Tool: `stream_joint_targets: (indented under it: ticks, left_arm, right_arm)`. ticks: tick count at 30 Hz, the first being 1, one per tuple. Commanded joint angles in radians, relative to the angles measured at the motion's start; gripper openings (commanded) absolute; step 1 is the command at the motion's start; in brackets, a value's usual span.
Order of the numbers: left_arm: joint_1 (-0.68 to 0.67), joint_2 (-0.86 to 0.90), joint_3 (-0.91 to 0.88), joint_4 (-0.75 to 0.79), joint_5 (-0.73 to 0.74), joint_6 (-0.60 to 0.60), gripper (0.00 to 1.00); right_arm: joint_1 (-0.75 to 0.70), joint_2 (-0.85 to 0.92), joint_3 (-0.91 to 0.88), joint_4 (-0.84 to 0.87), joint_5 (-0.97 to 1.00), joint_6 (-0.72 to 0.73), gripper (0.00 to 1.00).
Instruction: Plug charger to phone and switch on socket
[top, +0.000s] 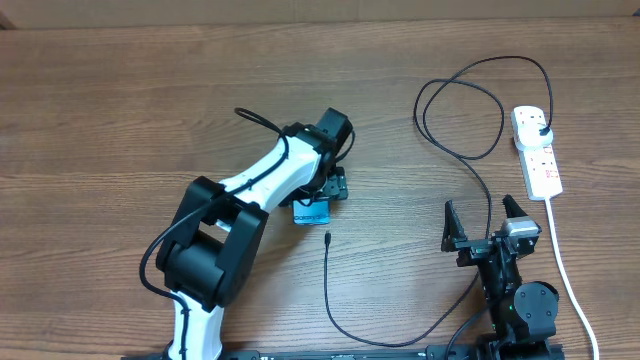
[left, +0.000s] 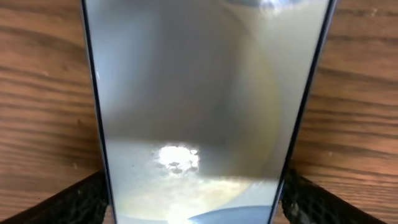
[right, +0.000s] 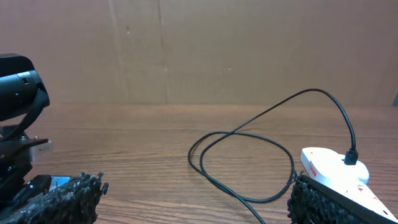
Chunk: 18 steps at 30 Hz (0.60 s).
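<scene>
Wooden table (top: 100, 120) holds the phone (left: 199, 93); brown wall (right: 186, 50) behind.

The black charger (right: 317, 91) loops across the wooden table (right: 124, 137), its plug (right: 352, 158) seated in the white socket (right: 333, 168) at right.

**A:** How much of the phone (top: 311, 213) shows from overhead?

**B:** Only a blue corner. The left gripper (top: 322, 198) covers the rest.

**A:** And from the left wrist?

**B:** Its top and bottom run off the picture, and glare washes out the screen. The left fingers (left: 74, 202) are cut by the lower edge, and I can't tell whether they press it.

**A:** The socket (top: 537, 150)?

**B:** Its switches are too small to read. Its white cord (top: 559, 245) leaves at the bottom edge. In the right wrist view, the right finger (right: 323, 199) hides the near end.

**A:** The charger (top: 330, 290)?

**B:** One stretch slips behind the right gripper (top: 480, 208).
</scene>
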<state>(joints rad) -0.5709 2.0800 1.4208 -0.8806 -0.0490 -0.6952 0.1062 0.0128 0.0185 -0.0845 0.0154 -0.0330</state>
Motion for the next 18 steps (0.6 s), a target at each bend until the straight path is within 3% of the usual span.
stream_joint_targets:
  ticks: [1, 18]
  left_arm:
    - [-0.017, 0.108, -0.057, -0.035, -0.067, -0.058, 0.91]
    - [0.082, 0.108, -0.058, -0.068, -0.065, -0.151, 0.94]
  right_arm:
    - [0.005, -0.01, -0.011, 0.003, 0.01, 0.003, 1.0]
    - [0.005, -0.01, -0.011, 0.003, 0.01, 0.003, 1.0]
